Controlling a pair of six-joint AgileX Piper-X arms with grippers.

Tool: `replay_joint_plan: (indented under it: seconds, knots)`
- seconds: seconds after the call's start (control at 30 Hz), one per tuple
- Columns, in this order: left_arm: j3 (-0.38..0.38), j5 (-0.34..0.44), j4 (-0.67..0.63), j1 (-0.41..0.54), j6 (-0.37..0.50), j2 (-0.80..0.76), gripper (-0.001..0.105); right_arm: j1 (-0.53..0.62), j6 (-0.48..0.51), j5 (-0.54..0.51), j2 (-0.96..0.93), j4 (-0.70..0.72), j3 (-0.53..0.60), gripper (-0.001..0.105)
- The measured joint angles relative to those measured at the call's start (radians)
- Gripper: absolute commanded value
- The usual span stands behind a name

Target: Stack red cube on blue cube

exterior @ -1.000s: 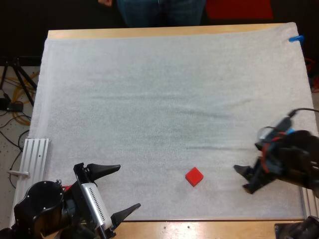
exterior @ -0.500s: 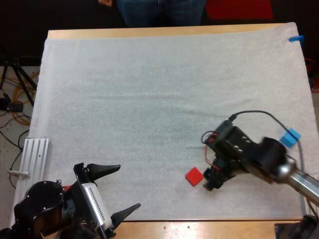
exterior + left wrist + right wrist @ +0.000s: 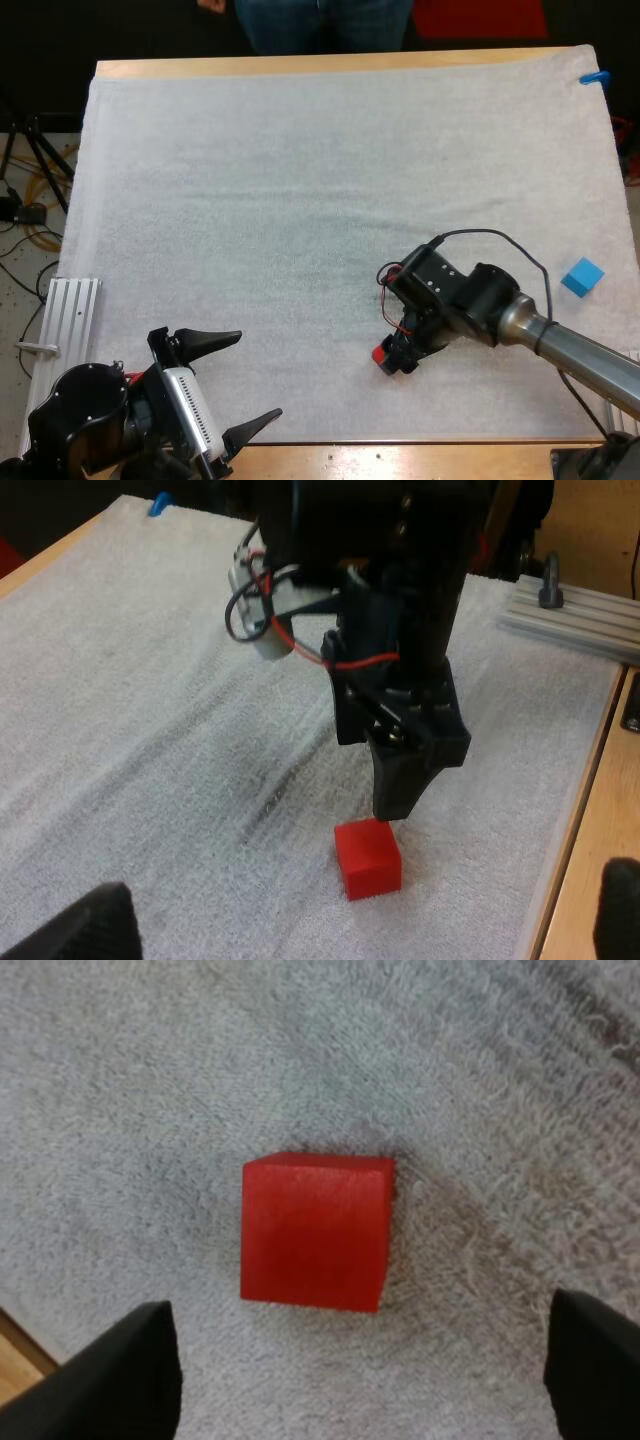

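Note:
The red cube [image 3: 315, 1230] lies on the white mat near the front, straight ahead of my right gripper [image 3: 350, 1365], whose fingers [image 3: 110, 1370] stand wide apart, clear of it. From above, my right gripper [image 3: 400, 352] hangs over the red cube [image 3: 381, 355] and hides most of it. In the left wrist view one black fingertip of the right gripper [image 3: 400, 785] comes down just behind the red cube [image 3: 367, 857]. The blue cube [image 3: 582, 276] sits alone near the mat's right edge. My left gripper [image 3: 256, 375] rests open at the front left corner, holding nothing.
A person [image 3: 325, 20] stands beyond the table's far edge. An aluminium rail [image 3: 70, 310] lies along the mat's left side near my left arm, and another rail [image 3: 575, 600] lies beyond the right arm. The mat [image 3: 300, 200] spreads wide behind the cubes.
My right arm has swung left from the table's right edge to above the red cube, uncovering the blue cube behind it. The left arm has stayed still.

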State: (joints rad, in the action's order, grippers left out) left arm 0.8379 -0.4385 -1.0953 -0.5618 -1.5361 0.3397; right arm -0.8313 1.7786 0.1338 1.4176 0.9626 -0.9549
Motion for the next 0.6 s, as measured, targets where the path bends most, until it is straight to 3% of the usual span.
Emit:
replay_joint_plan:
  seconds: [0.6]
  knots:
    - [-0.019, 0.0, -0.001, 0.0, 0.0, 0.001, 0.087, -0.06, -0.039, -0.008, 0.163, -0.095, 0.0, 0.072]
